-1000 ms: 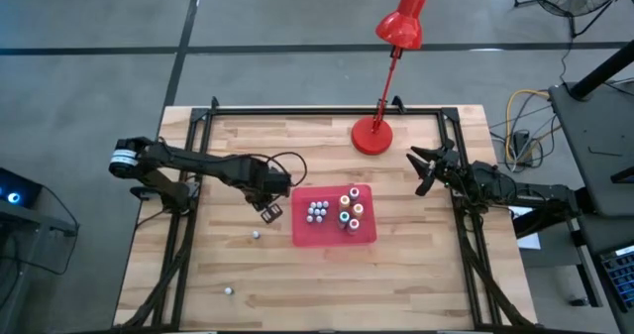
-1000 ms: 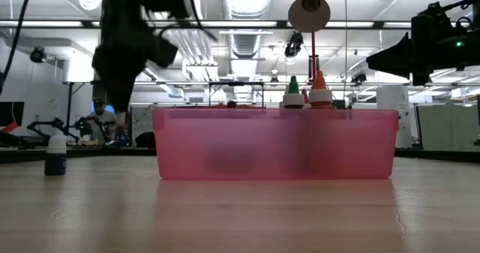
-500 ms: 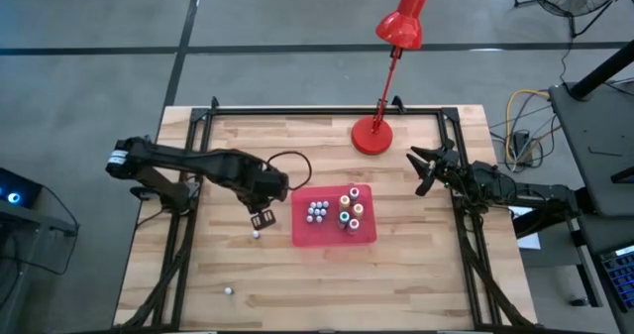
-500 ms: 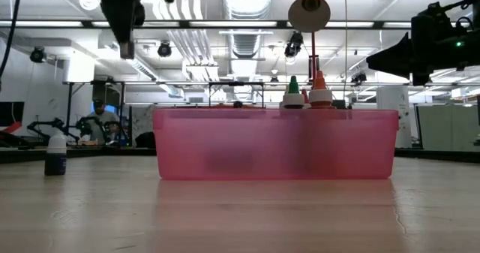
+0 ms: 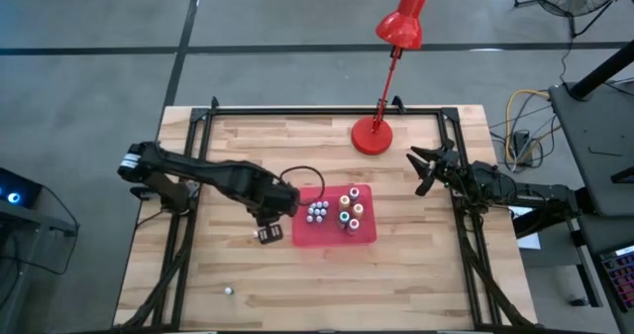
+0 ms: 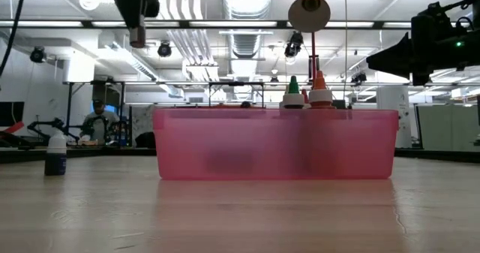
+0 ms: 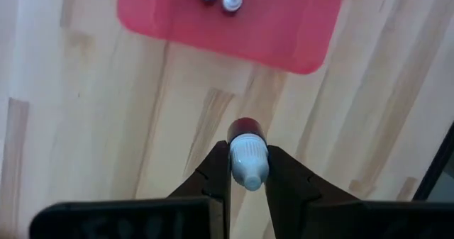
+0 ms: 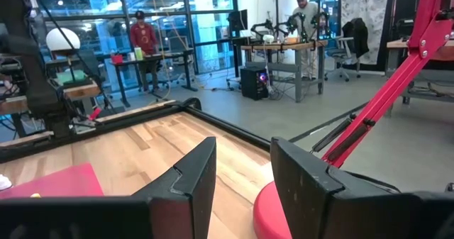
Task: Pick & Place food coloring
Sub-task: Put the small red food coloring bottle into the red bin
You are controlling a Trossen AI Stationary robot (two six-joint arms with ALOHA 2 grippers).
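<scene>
My left gripper [image 5: 268, 235] [image 7: 248, 148] hangs high over the wood, just left of the pink-red tray [image 5: 332, 237] [image 6: 274, 144], shut on a small food coloring bottle [image 7: 247, 157] with a white cap and dark red body. The tray holds a cluster of pale bottles [image 5: 317, 211] and a few coloured ones [image 5: 349, 207]. One loose bottle [image 6: 55, 154] stands on its base left of the tray; in the high view the gripper hides it. Another bottle [image 5: 228, 290] sits near the table's front edge. My right gripper [image 5: 416, 170] [image 8: 242, 150] waits open at the right edge. My left gripper pinches the bottle's white cap [image 7: 247, 169] between its two fingers. The fingers come from above and point steeply down. The dark red body [image 7: 246, 129] sticks out below the fingertips. The bottle hangs upright, lifted clear of the table.
A red desk lamp stands on its round base [image 5: 371, 136] at the far side, behind the tray. Black frame rails [image 5: 188, 205] run along the table's left and right sides. Bare wood [image 5: 327, 284] lies in front of the tray. People work in the room beyond.
My left gripper has risen well above the table and drifted toward the near edge, rolling a little, and has stayed shut on the bottle. In the low view it has climbed from beside the tray to the picture's top.
</scene>
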